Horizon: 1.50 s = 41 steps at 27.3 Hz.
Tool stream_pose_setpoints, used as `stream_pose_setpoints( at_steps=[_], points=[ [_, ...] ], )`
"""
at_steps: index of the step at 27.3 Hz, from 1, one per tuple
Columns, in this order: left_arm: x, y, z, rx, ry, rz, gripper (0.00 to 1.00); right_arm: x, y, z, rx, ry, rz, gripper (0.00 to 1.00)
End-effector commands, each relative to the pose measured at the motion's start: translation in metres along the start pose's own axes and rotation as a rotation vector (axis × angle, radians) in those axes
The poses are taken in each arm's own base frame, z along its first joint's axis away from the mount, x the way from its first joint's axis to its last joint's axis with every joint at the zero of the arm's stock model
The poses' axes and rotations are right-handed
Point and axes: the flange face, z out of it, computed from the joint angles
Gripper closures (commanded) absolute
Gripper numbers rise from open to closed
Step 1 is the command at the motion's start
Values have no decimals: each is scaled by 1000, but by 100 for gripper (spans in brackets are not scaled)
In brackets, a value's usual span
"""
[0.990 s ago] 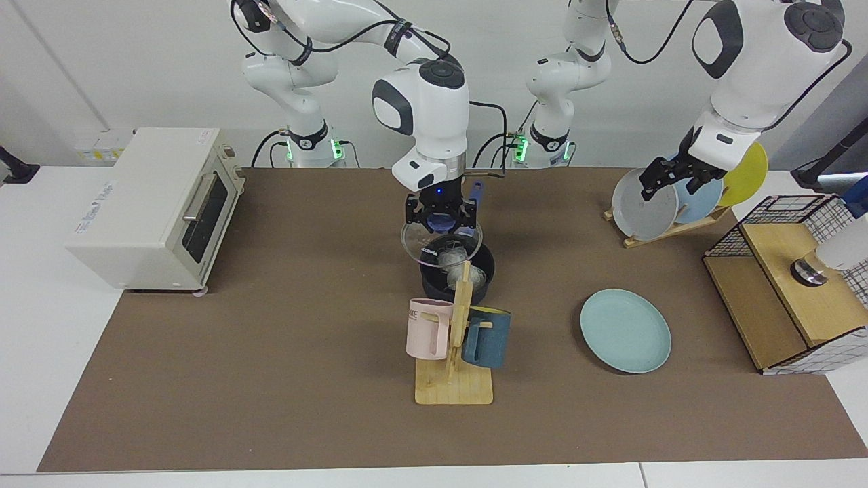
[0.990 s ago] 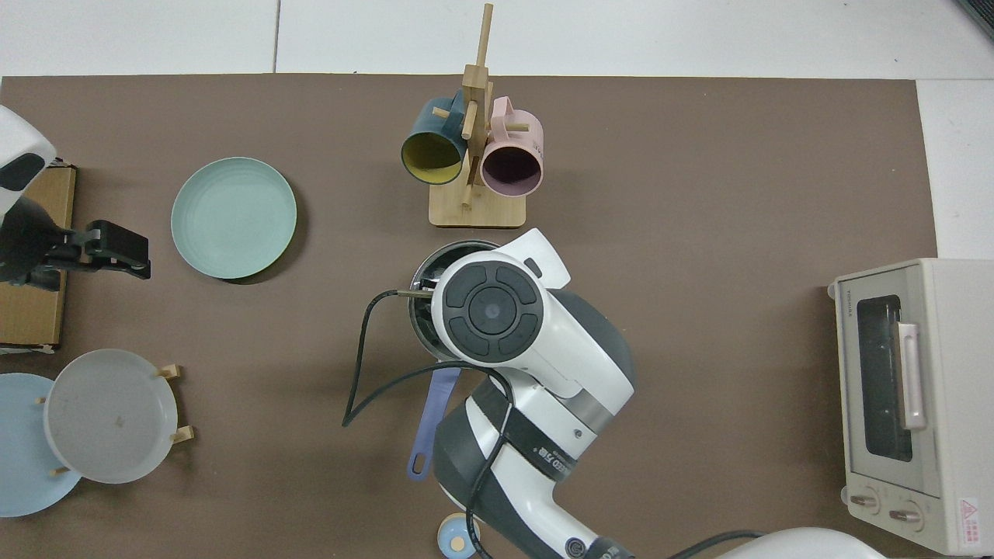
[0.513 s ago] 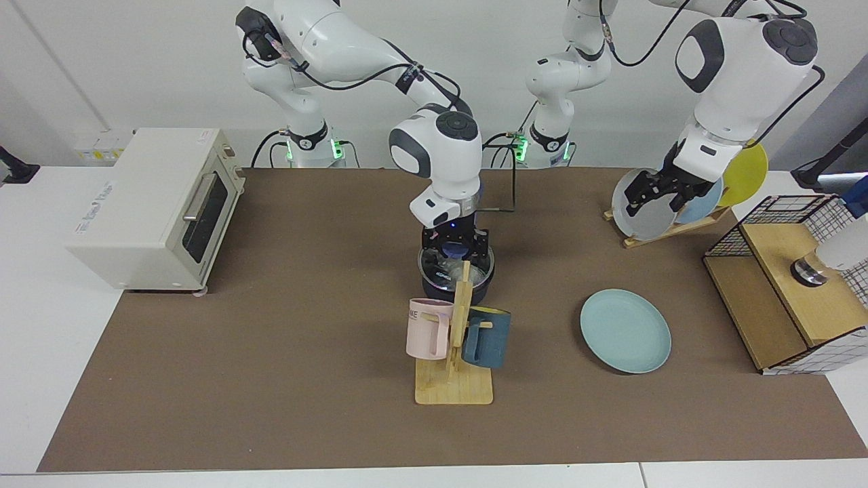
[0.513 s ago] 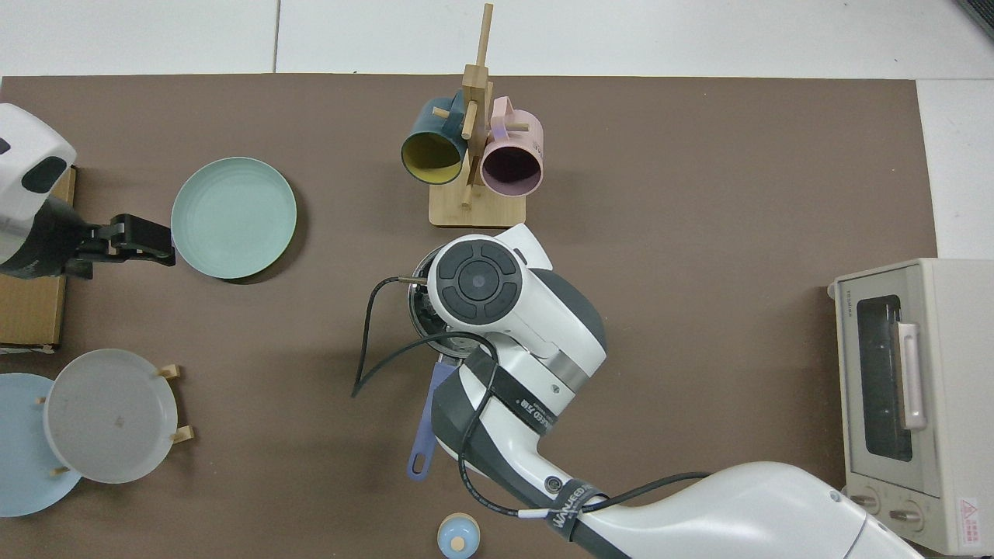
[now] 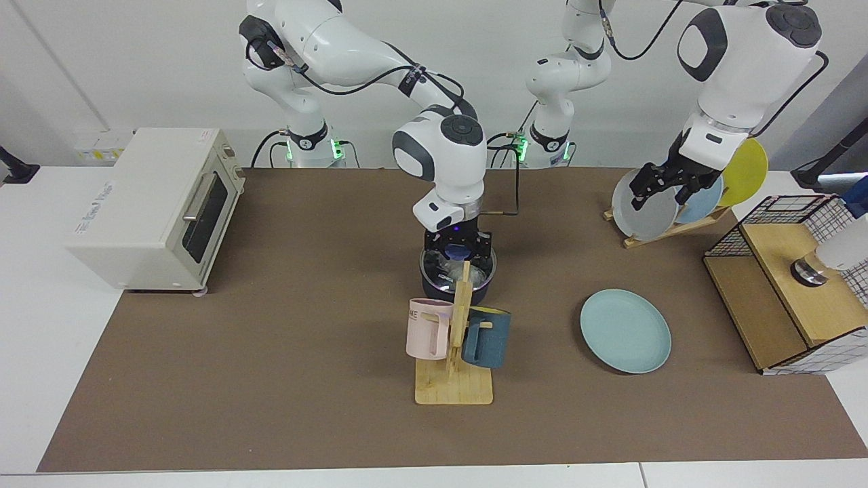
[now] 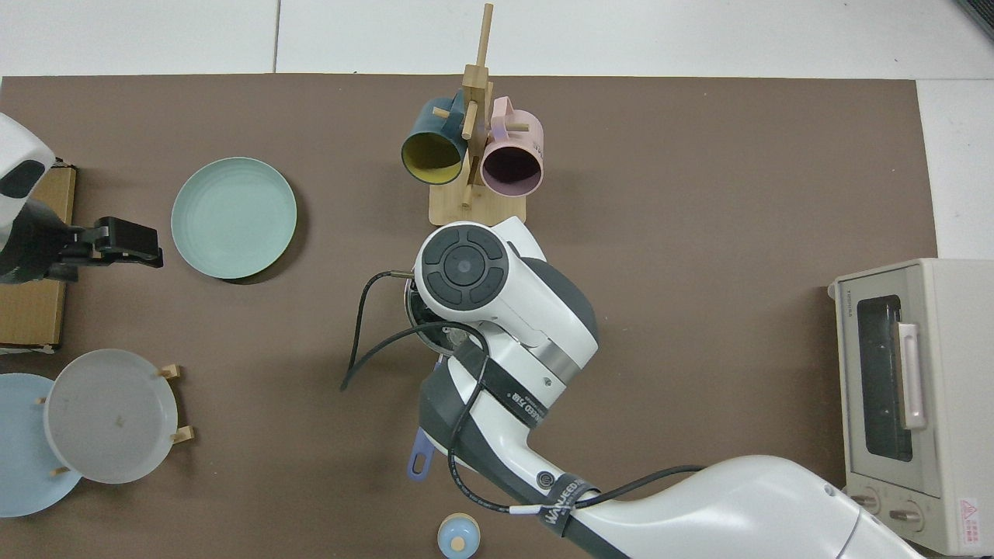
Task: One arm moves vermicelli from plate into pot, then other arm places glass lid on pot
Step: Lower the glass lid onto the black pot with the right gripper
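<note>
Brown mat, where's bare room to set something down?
Bare: the stretch between the toaster oven and the mug rack, and the strip along the mat's near edge. Crowded: mid-mat, where the right hand is at the pot, and around the teal plate.

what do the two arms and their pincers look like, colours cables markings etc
Both arms are glossy white with rounded shells and dark grey joint sections and round end caps. Black cables loop along them, clipped on with black bands; green lights glow at both bases. The right arm carries a black band with white lettering. The right pincer and the left pincer are black, two-fingered; a small blue light shows at the right one.
</note>
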Motion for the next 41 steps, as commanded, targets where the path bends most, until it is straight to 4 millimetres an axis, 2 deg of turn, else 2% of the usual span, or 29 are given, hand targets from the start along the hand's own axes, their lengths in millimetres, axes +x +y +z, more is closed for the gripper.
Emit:
stream_pose_setpoints(
  at_steps=[1, 19, 35, 36, 37, 38, 41],
  points=[
    [-5, 4, -3, -7, 8, 3, 0, 8, -10, 0, -38, 8, 10, 100],
    [-5, 2, -3, -7, 8, 0, 0, 5, -11, 8, -38, 4, 8, 100],
    [-5, 1, -3, -7, 8, -3, 0, 11, -5, 10, -32, -9, 22, 99],
    [-5, 2, -3, -7, 8, -1, 0, 11, -5, 11, -30, -12, 20, 68],
    [-5, 2, -3, -7, 8, 0, 0, 11, -6, 14, -27, -15, 17, 21],
    [-5, 1, -3, -7, 8, -1, 0, 14, -5, 15, -19, -7, 13, 0],
    [-5, 1, -3, -7, 8, -1, 0, 14, -7, 9, -11, -1, 2, 0]
  ],
)
